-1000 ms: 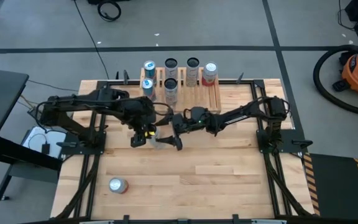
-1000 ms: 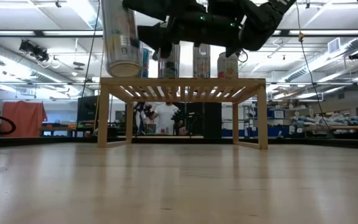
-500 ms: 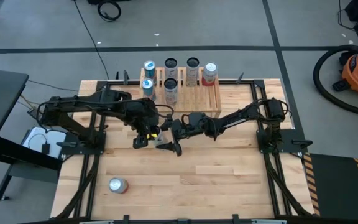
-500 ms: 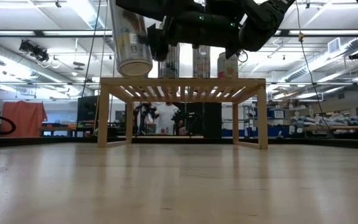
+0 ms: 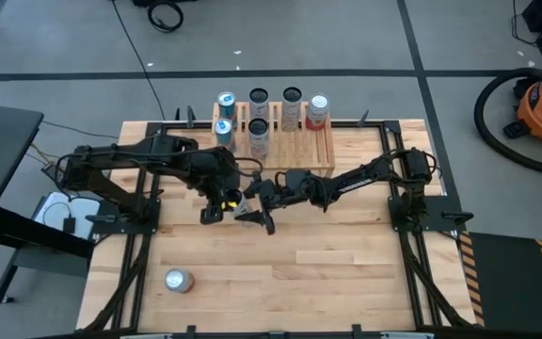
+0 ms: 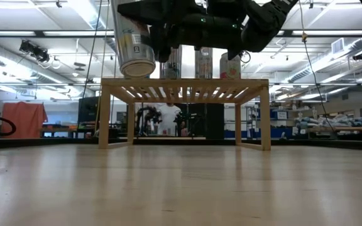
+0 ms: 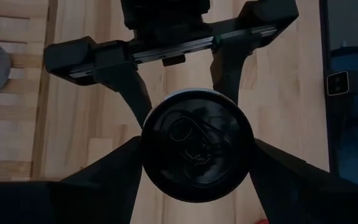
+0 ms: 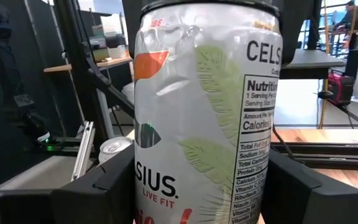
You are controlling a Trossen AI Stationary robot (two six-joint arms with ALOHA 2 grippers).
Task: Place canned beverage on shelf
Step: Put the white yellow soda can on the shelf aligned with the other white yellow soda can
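Left end effector pinches the white slim aluminium can mid-air over the plank table. Right end effector clamps it too. Premature release risks a drop short of the slatted wood shelf.

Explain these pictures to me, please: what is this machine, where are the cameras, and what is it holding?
It is a robot with two dark arms at a wooden table, each ending in a two-finger gripper. One camera looks straight down, one sits level with the tabletop, and one rides on each wrist. A drink can is up in the air between the left gripper and the right gripper. The right one clamps it; whether the left grips too I cannot tell. At the far edge stands a slatted wooden shelf with cans on it. Another can sits apart near the front.
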